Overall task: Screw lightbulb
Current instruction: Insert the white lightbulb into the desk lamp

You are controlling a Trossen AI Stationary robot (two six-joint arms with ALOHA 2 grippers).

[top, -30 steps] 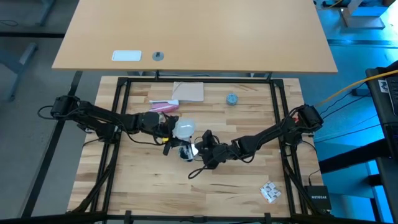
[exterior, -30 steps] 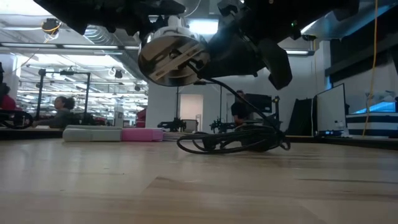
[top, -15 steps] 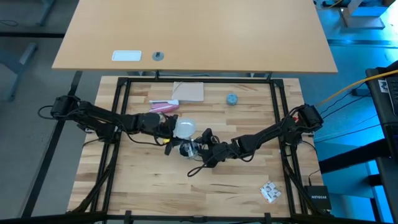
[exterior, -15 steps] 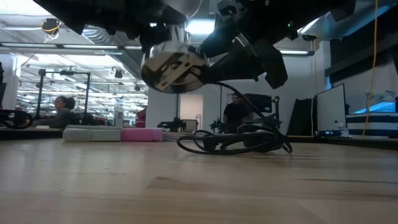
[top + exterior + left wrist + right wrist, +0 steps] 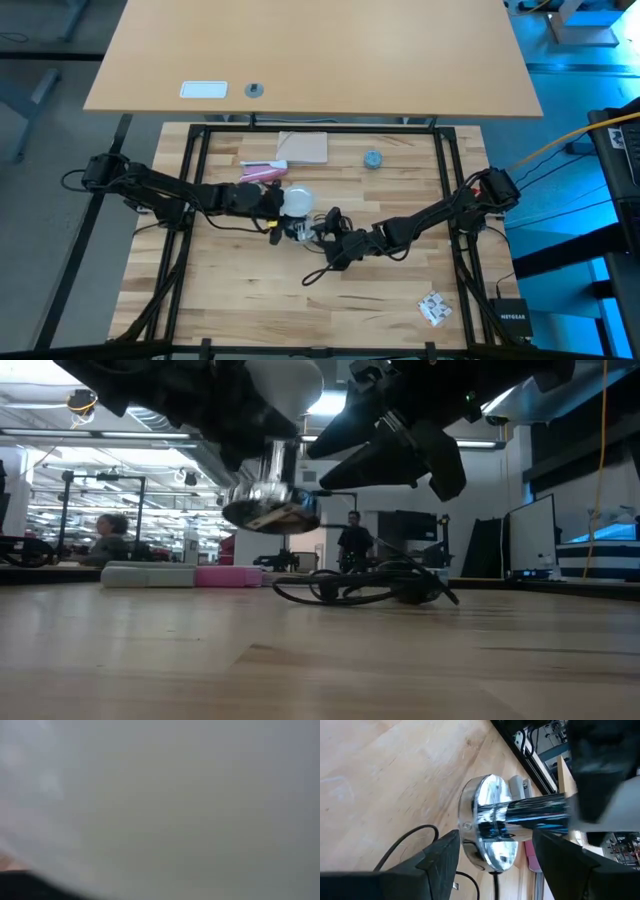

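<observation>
The left gripper (image 5: 278, 203) is closed on the lightbulb (image 5: 296, 202), which is held above the table (image 5: 400, 290).
The chrome socket (image 5: 492, 827) hangs in the air from the bulb, in front of the right gripper's (image 5: 492, 857) open fingers, with the bulb's base met in it.

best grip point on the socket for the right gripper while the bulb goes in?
Grip the socket by its chrome neck, fingers either side, coming from the right, opposite the lightbulb held by the left gripper. The neck is narrow and cylindrical; the round base flares too wide. The right gripper is open in front of it.
</observation>
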